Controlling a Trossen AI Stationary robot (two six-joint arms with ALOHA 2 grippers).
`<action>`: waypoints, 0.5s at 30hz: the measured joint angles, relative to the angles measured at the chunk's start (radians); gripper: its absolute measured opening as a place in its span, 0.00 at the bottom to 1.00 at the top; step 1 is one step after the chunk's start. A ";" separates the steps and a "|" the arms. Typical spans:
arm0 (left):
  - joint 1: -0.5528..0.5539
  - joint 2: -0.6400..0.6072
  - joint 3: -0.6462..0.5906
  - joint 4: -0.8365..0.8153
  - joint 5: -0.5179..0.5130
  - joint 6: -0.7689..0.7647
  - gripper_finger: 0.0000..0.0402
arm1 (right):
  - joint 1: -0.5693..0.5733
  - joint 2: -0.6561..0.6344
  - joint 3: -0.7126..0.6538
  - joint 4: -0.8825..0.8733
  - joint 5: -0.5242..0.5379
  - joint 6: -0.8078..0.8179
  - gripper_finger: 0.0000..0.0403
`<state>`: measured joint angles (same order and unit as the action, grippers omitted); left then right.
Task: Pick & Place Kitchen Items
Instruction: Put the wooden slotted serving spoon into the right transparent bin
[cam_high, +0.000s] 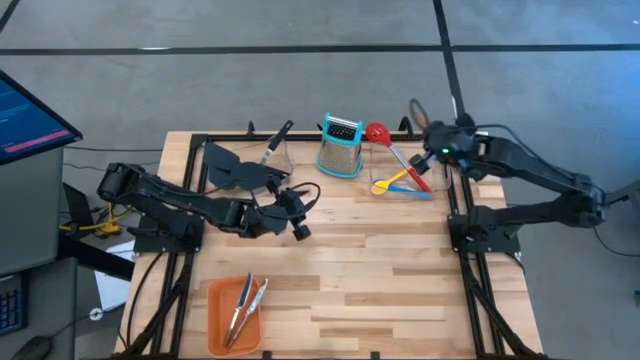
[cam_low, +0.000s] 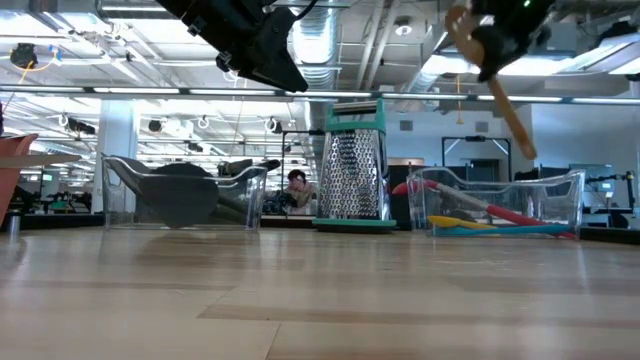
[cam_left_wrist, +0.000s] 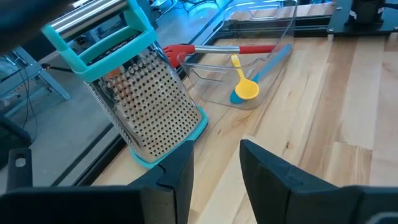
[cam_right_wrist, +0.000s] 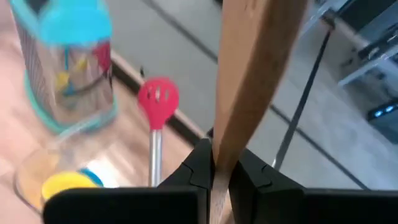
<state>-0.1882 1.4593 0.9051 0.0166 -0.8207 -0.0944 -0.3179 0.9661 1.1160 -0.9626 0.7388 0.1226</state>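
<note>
My right gripper (cam_high: 441, 140) is shut on a wooden slotted spatula (cam_low: 505, 95) and holds it in the air above the clear right bin (cam_high: 405, 172). That bin holds a red slotted spoon (cam_high: 390, 143), a yellow spoon (cam_left_wrist: 245, 89) and a blue spoon (cam_high: 415, 190). Black spatulas (cam_high: 232, 168) lie in the clear left bin (cam_low: 180, 190). Steel tongs (cam_high: 243, 305) rest in the orange tray (cam_high: 222, 335). My left gripper (cam_left_wrist: 214, 171) hangs open and empty over the middle of the table, pointing at a teal-framed grater (cam_high: 340, 147). My right gripper pinches the spatula's flat wooden handle (cam_right_wrist: 222, 163) between its two fingers, on the stretch nearer the wide head (cam_low: 459, 20). The spatula is lifted clear and slanted. Its head is up beside the gripper and its free handle end (cam_low: 524, 148) hangs down above the right bin.
The grater (cam_low: 352, 170) stands upright between the two bins along the table's far edge. The orange tray sits at the near left corner. Bare wooden tabletop (cam_high: 390, 270) spreads across the middle and near right. A monitor (cam_high: 30, 115) stands off the table's left.
</note>
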 joint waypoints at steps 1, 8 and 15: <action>0.000 0.000 0.000 0.000 0.000 0.000 0.29 | -0.007 0.016 -0.010 0.007 -0.025 0.000 0.05; 0.000 0.000 0.000 0.000 0.000 -0.025 0.29 | -0.070 0.153 -0.066 0.054 -0.147 -0.021 0.05; 0.000 0.000 0.000 0.000 0.000 -0.026 0.29 | -0.137 0.320 -0.068 0.045 -0.215 -0.025 0.05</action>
<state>-0.1883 1.4593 0.9051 0.0166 -0.8204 -0.1204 -0.4545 1.2865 1.0485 -0.9174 0.5239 0.0978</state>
